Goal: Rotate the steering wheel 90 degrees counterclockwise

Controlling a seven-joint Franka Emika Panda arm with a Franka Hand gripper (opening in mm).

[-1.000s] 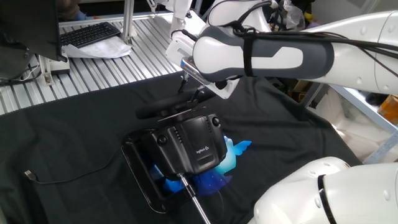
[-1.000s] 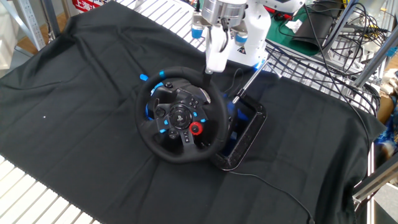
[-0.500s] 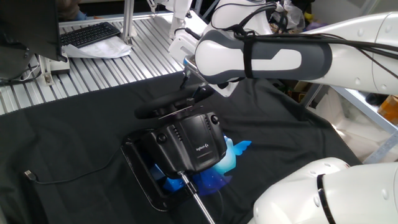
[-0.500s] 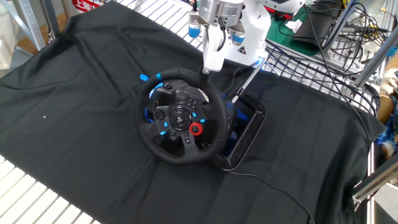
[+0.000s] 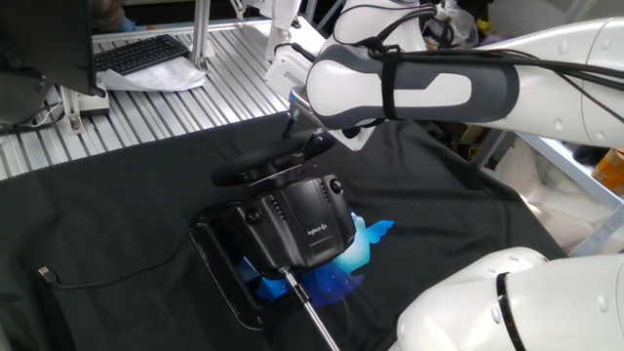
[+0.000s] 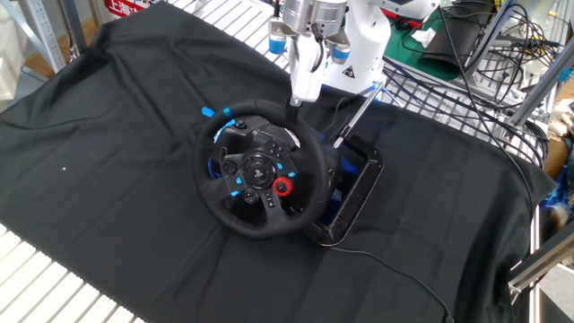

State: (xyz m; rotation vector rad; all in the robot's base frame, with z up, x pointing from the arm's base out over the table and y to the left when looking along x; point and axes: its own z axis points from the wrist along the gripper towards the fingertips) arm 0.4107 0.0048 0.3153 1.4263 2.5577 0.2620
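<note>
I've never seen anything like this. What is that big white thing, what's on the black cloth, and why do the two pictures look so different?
The white thing is a robot arm; its gripper reaches down to the top of the steering wheel, a black gaming wheel. Whether it actually clamps the rim is too small to tell. The two pictures are one moment from opposite sides: one camera faces the wheel, the other looks from behind, showing its boxy housing and the rim edge-on. Everything sits on a table under a black cloth.

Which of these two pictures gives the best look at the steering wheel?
The other fixed view: there the steering wheel faces the camera, full rim and buttons visible. One fixed view sees it from behind, edge-on, as a thin dark bar above its housing.
</note>
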